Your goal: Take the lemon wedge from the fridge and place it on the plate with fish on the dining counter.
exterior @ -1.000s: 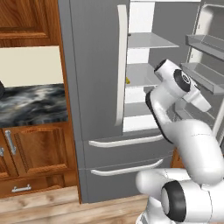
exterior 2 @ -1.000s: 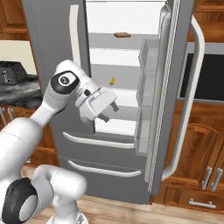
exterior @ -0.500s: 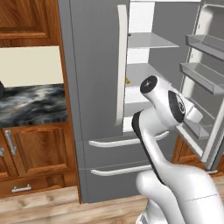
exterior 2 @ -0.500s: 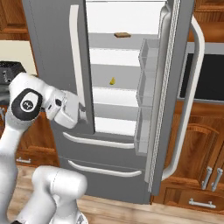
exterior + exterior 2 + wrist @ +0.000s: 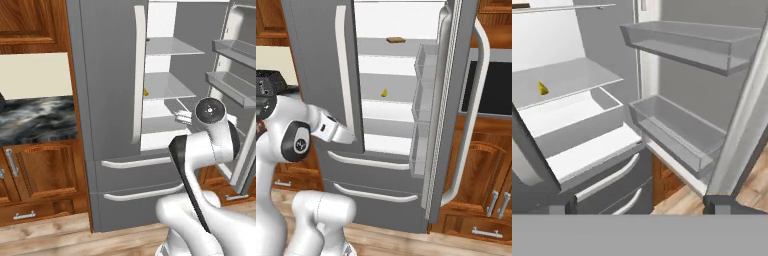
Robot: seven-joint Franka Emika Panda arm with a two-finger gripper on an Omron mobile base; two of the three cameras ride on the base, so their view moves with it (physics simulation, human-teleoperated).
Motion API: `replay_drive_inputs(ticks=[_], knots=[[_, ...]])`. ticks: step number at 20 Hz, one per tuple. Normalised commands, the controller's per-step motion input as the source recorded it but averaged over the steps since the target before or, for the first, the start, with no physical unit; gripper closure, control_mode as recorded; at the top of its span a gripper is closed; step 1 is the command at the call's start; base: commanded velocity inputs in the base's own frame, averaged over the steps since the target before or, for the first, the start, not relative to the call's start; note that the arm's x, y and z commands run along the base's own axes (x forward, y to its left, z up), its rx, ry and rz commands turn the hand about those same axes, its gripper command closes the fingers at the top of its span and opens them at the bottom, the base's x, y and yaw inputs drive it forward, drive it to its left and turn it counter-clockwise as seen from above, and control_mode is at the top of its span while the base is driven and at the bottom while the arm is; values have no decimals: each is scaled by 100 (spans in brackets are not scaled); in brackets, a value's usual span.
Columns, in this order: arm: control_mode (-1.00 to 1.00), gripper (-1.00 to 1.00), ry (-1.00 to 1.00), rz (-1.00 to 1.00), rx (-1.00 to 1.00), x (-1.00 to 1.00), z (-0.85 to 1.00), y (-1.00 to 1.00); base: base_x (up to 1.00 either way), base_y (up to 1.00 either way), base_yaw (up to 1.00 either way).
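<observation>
While the fridge (image 5: 406,100) stands with its right door swung wide, the lemon wedge (image 5: 384,92) sits alone on a middle shelf (image 5: 567,80). It looks tiny, light and probably slick, so pinching its flat sides seems wisest. Well short of the shelf, the end effector (image 5: 637,207) hangs released and empty, fingertips (image 5: 717,204) spread wide.
</observation>
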Motion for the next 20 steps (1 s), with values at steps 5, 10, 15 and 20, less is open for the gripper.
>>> replay_drive_inputs(ticks=[5,10,15,20], knots=[[-100,-100,14,40,3,54,18,39,0,0,0],[-100,-100,0,21,1,74,0,97,0,0,0],[-100,-100,1,12,2,97,-5,79,0,0,0],[-100,-100,1,0,0,99,-6,3,0,0,0]])
